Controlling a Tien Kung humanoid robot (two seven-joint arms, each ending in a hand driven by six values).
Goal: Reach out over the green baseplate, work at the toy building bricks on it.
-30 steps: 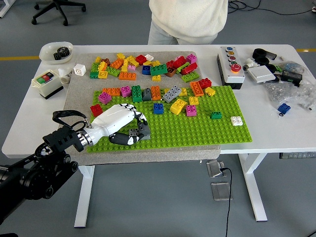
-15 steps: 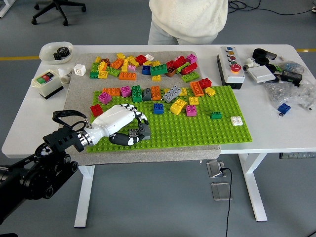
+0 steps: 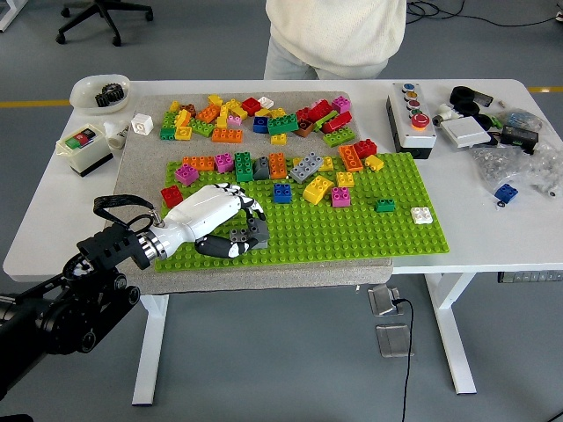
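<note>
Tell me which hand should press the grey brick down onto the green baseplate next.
Left. The white left hand is already curled around the dark grey toy brick at the near left of the green studded baseplate. No right hand is in view.

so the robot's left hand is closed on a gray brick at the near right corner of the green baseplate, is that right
Not quite. The left hand is closed on the gray brick, but at the near left corner of the green baseplate, not the right. The head view shows it.
</note>
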